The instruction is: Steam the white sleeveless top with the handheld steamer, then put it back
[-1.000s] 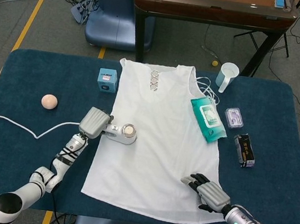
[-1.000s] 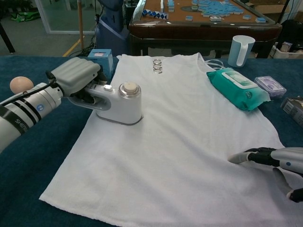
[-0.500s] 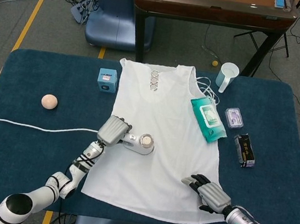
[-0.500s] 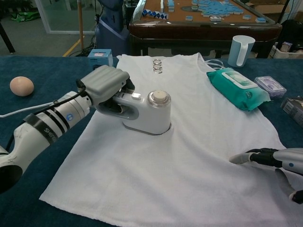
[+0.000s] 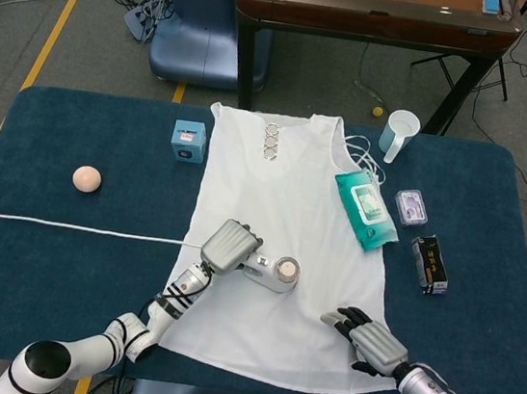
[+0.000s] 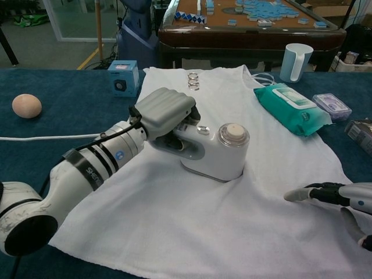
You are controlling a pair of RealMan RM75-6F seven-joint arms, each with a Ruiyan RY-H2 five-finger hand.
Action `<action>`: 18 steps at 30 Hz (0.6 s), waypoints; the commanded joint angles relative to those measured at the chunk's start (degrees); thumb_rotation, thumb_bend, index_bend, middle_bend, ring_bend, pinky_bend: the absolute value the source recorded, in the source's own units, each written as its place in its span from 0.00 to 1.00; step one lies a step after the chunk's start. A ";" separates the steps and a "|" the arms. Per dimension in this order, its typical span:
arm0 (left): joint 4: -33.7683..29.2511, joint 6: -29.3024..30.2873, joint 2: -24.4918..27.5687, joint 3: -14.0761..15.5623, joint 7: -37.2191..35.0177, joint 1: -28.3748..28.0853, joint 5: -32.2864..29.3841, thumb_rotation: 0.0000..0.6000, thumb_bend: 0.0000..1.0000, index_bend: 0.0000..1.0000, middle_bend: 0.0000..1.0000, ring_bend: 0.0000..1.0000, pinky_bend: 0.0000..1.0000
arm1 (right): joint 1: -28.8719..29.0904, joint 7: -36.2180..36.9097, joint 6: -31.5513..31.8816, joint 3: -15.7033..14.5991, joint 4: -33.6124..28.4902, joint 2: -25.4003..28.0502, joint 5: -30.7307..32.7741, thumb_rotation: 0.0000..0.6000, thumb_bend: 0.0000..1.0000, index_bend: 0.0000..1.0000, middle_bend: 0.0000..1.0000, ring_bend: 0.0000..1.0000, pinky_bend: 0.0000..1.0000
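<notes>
Grey left hand is wrapped round the handle of the handheld steamer, fingers curled tight on it; chest view shows the same grip, hand over the handle, steamer body out in front of it. Steamer sits base-down on the white sleeveless top, around the middle of the garment, round cap facing up. Left forearm comes in low from the near-left corner and lies across the top's left edge, wrist roughly level with the table.

Right hand holds nothing. Fingers are spread and extended, palm down, resting on the lower right part of the top near its hem. In chest view only the fingertips and part of the hand show at the right edge, lying flat on the fabric. It is well apart from the steamer, which lies to its left and further up the top.

Top is spread flat, neckline away from the robot. White cord runs straight across the blue cloth from the left edge towards the left arm. Green wipes pack overlaps the top's right edge.
</notes>
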 commanded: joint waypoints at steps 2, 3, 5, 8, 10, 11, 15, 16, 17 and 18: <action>-1.52 -0.44 -0.72 -0.10 1.60 -0.45 -0.04 1.00 0.24 0.76 0.77 0.65 0.76 | -0.07 0.14 0.13 -0.06 0.10 0.05 -0.09 1.00 1.00 0.00 0.12 0.02 0.00; -1.69 -0.53 -0.87 -0.06 1.94 -0.50 -0.01 1.00 0.24 0.76 0.77 0.65 0.76 | -0.10 0.17 0.17 -0.07 0.13 0.05 -0.09 1.00 1.00 0.00 0.12 0.02 0.00; -1.77 -0.73 -1.09 -0.03 2.73 -0.62 0.01 1.00 0.24 0.76 0.77 0.65 0.76 | -0.14 0.21 0.22 -0.05 0.20 0.07 -0.06 1.00 1.00 0.00 0.12 0.02 0.00; -1.45 -0.90 -1.08 -0.04 2.89 -0.69 0.04 1.00 0.24 0.76 0.77 0.65 0.76 | -0.25 0.21 0.40 -0.07 0.18 0.14 -0.09 1.00 1.00 0.00 0.12 0.02 0.00; -0.90 -0.80 -0.83 0.09 2.91 -0.68 0.25 1.00 0.24 0.76 0.77 0.65 0.76 | -0.30 0.18 0.49 -0.07 0.13 0.21 -0.09 1.00 1.00 0.00 0.12 0.02 0.00; -0.59 -0.74 -0.63 0.09 2.68 -0.63 0.28 1.00 0.24 0.76 0.77 0.65 0.76 | -0.33 0.13 0.49 -0.09 0.10 0.24 -0.09 1.00 1.00 0.00 0.12 0.02 0.00; 0.38 -0.36 0.23 0.04 1.59 -0.44 0.39 1.00 0.24 0.76 0.77 0.65 0.76 | -0.34 0.01 0.49 -0.02 0.00 0.19 -0.09 1.00 1.00 0.00 0.12 0.02 0.00; 0.72 -0.25 0.52 0.15 1.24 -0.35 0.50 1.00 0.24 0.76 0.77 0.65 0.76 | -0.33 -0.04 0.45 0.00 -0.03 0.15 -0.09 1.00 1.00 0.00 0.12 0.02 0.00; 1.02 -0.14 0.75 0.28 1.01 -0.30 0.64 1.00 0.24 0.76 0.77 0.65 0.76 | -0.32 -0.07 0.43 0.02 -0.05 0.12 -0.09 1.00 1.00 0.00 0.12 0.02 0.00; 1.41 0.00 0.95 0.37 0.86 -0.25 0.75 1.00 0.24 0.76 0.77 0.65 0.76 | -0.30 -0.11 0.40 0.04 -0.08 0.10 -0.10 1.00 1.00 0.00 0.12 0.02 0.00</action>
